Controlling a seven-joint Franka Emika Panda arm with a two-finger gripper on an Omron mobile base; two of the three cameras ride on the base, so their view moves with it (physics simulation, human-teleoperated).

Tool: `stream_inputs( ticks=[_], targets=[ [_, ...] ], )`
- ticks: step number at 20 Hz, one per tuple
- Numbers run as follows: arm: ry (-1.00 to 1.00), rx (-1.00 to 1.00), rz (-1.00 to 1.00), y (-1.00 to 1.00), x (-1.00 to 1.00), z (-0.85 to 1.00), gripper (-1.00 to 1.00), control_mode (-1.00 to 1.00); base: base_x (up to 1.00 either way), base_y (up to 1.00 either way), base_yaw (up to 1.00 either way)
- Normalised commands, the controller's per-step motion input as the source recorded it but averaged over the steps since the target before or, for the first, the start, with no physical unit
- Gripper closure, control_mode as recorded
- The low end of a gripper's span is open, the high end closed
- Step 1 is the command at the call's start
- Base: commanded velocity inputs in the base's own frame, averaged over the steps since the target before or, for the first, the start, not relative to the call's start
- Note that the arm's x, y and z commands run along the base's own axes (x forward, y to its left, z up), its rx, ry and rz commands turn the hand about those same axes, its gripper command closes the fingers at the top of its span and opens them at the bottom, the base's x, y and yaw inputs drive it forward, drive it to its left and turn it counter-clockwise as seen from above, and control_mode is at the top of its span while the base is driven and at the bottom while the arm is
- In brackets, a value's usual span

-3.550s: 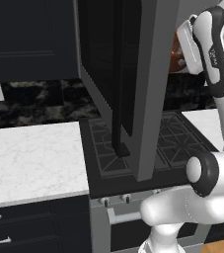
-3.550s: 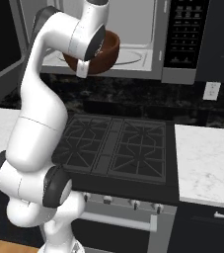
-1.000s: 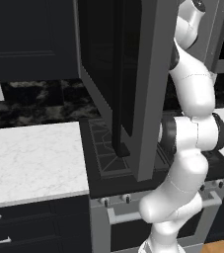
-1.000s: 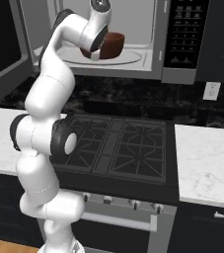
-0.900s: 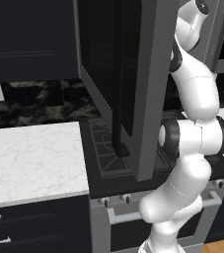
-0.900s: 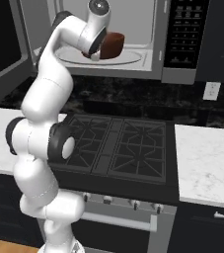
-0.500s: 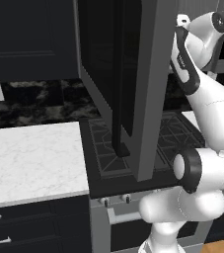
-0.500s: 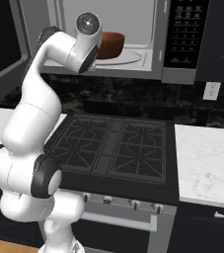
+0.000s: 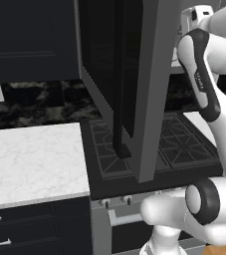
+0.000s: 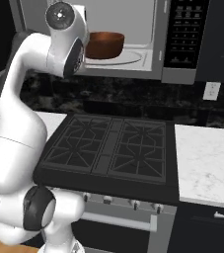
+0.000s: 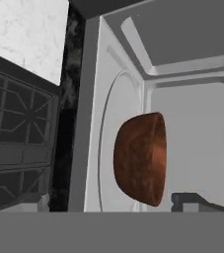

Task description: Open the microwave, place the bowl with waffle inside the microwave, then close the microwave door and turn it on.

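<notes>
The microwave (image 10: 148,39) stands open, its pale interior showing. The reddish-brown bowl (image 10: 105,44) sits upright on the round turntable inside, and nothing touches it. The hand view is rolled and shows the bowl (image 11: 140,158) side-on, a short way ahead of my gripper (image 11: 114,207). The gripper is open and empty, with one dark fingertip (image 11: 197,200) at the lower right. The bowl's wall hides the waffle. The microwave door (image 9: 134,74) is swung out wide, its dark bar handle (image 9: 118,99) facing the room. My hand (image 9: 194,15) is up beside the door's edge.
A black stove (image 10: 111,148) with burner grates lies under the microwave. Marble counters flank it (image 10: 207,158) (image 9: 30,159). The microwave's control panel (image 10: 182,34) is right of the cavity. The open door juts out over the stove's left half. Dark cabinets hang above.
The gripper has let go of the bowl and drawn back out of the cavity. The bowl stays on the turntable. My arm's elbow has swung outward.
</notes>
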Motion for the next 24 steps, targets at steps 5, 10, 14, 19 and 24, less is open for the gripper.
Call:
stream_inputs(
  ticks=[5,10,14,19,24],
  targets=[
    [0.02,-0.12,-0.1,-0.18,-1.0,0.11,-1.0,-1.0,0.0,0.0,0.0],
    [-0.04,-0.15,-0.04,-0.27,-0.99,-0.37,-1.0,-1.0,0.0,0.0,0.0],
    [-0.1,-0.19,-0.04,-0.02,-0.83,-0.77,-1.0,-1.0,0.0,0.0,0.0],
    [-0.04,-0.14,-0.06,0.0,-0.97,-0.31,-1.0,-1.0,0.0,0.0,0.0],
    [0.04,-0.08,-0.11,0.0,-0.89,0.04,-1.0,-1.0,0.0,0.0,0.0]
  ],
)
